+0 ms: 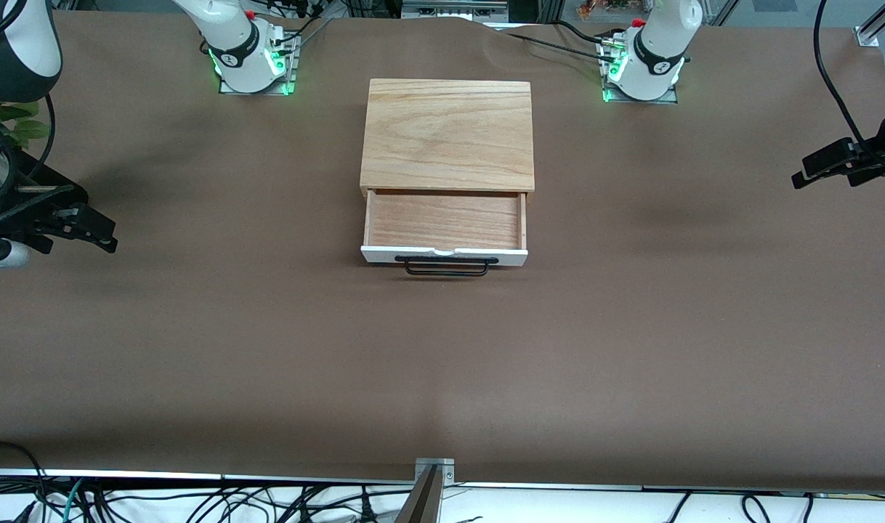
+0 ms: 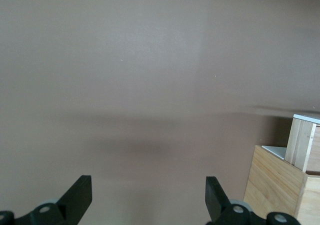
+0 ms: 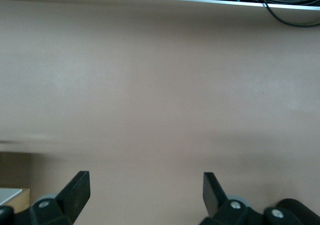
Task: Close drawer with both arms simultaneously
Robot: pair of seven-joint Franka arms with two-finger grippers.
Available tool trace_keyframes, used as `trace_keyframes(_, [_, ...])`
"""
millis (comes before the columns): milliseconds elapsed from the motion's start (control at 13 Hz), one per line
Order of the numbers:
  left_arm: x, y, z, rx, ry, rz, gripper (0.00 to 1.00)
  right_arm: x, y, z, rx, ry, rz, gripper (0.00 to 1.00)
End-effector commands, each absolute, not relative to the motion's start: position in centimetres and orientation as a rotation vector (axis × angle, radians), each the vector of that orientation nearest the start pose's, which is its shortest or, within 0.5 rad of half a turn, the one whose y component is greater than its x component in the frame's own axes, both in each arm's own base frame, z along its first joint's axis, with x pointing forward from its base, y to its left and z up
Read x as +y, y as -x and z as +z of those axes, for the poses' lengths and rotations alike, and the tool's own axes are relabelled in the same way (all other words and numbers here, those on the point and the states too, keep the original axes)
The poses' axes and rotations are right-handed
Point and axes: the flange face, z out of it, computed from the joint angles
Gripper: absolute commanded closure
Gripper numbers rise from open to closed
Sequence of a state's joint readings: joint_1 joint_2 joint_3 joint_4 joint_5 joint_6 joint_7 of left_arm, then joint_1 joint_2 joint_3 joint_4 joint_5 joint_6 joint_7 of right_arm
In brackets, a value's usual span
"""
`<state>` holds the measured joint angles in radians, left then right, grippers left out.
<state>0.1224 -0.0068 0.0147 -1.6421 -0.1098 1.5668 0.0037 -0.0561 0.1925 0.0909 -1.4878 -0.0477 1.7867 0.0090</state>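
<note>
The drawer [image 1: 444, 219] stands pulled out of the light-oak box [image 1: 447, 134] toward the front camera, and its tray is empty. Its white front panel [image 1: 384, 254] carries a black wire handle [image 1: 446, 267]. My left gripper [image 1: 802, 168] hangs open and empty over the bare table at the left arm's end, well away from the drawer. My right gripper [image 1: 107, 236] hangs open and empty at the right arm's end. The left wrist view shows my open left gripper [image 2: 148, 185] with the box [image 2: 272, 185] and the drawer's side [image 2: 302, 145] at the edge. The right wrist view shows my open right gripper [image 3: 146, 182] over brown table.
The brown table cover [image 1: 442, 363] spreads round the box. Both green-lit arm bases [image 1: 252, 65] [image 1: 642, 73] stand along the table edge farthest from the front camera. Cables [image 1: 195, 505] lie off the table edge nearest the front camera.
</note>
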Motion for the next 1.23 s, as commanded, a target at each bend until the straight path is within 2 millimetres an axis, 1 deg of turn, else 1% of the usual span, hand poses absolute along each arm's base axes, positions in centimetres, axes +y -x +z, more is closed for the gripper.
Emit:
trace_keyframes(0, [6.75, -54.64, 60.11, -0.209, 3.272, 0.071, 0.00, 1.80, -62.83, 57.44, -0.027, 3.157, -0.158, 0.00])
trace_keyframes(385, [6.79, -54.68, 60.54, -0.205, 3.269, 0.056, 0.00, 1.11, -62.88, 57.34, -0.009, 3.153, -0.154, 0.00])
trace_keyframes(1154, [6.27, -54.75, 60.51, -0.192, 3.271, 0.062, 0.00, 1.34, -62.89, 57.35, 0.006, 3.147, -0.156, 0.00])
